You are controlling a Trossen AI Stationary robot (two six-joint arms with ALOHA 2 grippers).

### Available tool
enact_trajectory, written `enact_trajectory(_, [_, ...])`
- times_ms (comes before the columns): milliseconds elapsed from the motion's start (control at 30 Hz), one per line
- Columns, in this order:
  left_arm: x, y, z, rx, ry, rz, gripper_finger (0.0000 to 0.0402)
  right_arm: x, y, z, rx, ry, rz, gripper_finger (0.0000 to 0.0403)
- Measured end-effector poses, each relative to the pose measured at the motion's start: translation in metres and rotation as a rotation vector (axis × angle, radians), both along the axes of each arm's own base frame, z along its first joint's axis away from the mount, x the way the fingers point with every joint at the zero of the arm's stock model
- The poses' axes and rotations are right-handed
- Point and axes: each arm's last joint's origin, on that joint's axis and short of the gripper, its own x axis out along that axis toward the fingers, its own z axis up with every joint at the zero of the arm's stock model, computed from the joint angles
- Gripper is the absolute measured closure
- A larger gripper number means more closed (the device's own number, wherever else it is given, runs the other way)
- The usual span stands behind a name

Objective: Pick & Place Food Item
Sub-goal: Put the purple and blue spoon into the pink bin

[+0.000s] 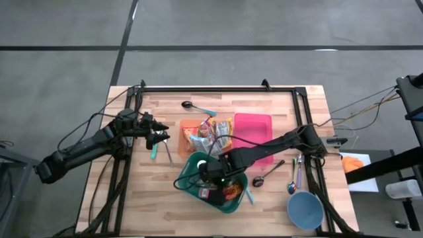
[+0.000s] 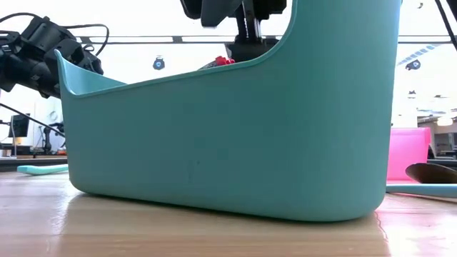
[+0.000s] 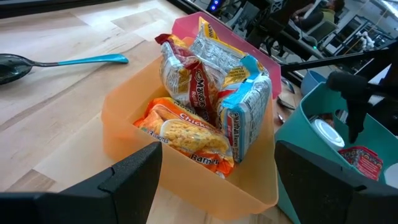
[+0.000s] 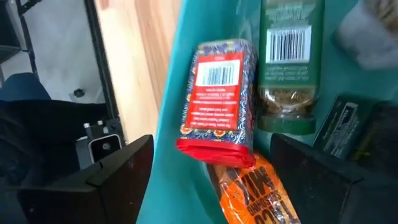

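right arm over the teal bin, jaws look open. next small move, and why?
Probably lift the right gripper straight up out of the teal bin. Its fingers stand apart and the red box lies loose inside, so the drop looks done. Left gripper waits, open, beside the orange bin.

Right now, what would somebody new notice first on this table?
Probably the orange bin stuffed with crinkly ramen packets in the middle of the table. Just in front sits the teal bin, where the right gripper hovers open over a red and blue packet. The left gripper waits open beside the orange bin.

Smooth matt teal plastic bin, pale grained wood table, crinkly glossy, probably foil, ramen packets.
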Motion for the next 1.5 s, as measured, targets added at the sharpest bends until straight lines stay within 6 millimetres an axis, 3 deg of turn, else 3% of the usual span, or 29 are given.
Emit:
enact_trajectory(933, [0.000, 0.000, 0.000, 0.001, -0.001, 0.000, 0.0087, -0.034, -0.031, 0.088, -0.459, -0.333, -0.029, 0.0083])
enact_trajectory(1233, [0.000, 0.000, 0.000, 0.001, -0.001, 0.000, 0.0087, -0.021, -0.057, 0.101, -0.539, -0.480, -0.045, 0.0083])
enact_trajectory(1500, [0.000, 0.000, 0.000, 0.001, -0.001, 0.000, 0.0087, -0.002, -0.090, 0.118, -0.470, -0.701, -0.019, 0.0083])
